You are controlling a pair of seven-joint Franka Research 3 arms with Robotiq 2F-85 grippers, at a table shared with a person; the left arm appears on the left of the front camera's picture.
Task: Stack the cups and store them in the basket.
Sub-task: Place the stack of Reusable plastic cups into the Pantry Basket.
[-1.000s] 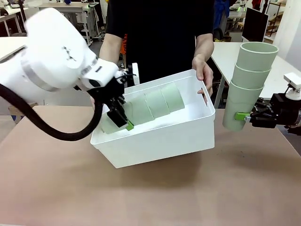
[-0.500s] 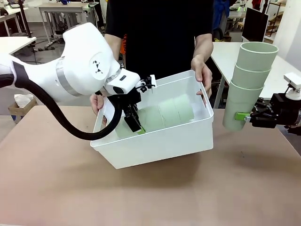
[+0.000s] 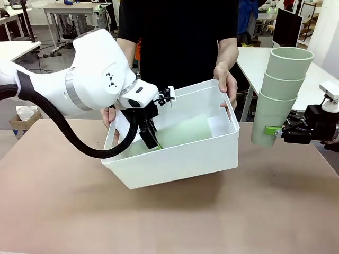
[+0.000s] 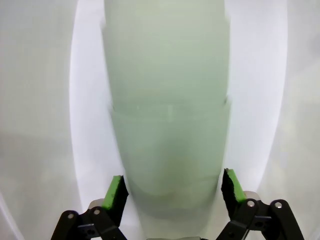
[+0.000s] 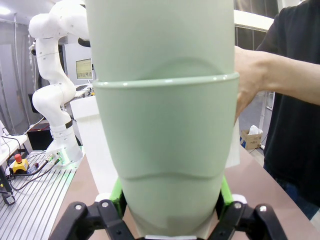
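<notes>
A stack of pale green cups (image 3: 186,129) lies on its side inside the white basket (image 3: 175,164), which a person holds tilted at the middle of the table. My left gripper (image 3: 151,138) reaches into the basket's left end and stands open. In the left wrist view its green pads (image 4: 116,192) sit either side of the stack's (image 4: 167,125) near end, apart from it. At the right, my right gripper (image 3: 273,130) is shut on the lowest cup of a second, upright stack of three cups (image 3: 280,90), which looms close in the right wrist view (image 5: 165,125).
The person stands at the far side, one hand (image 3: 229,84) on the basket's right rim and the other (image 3: 108,115) at its left end behind my left arm. Bare brown tabletop (image 3: 169,222) lies in front of the basket. A white table (image 3: 254,63) stands behind the right stack.
My left arm carried the lying stack to the right, deeper into the basket, then opened and let it go. The stack has settled lower in the basket. The right arm has not moved.
</notes>
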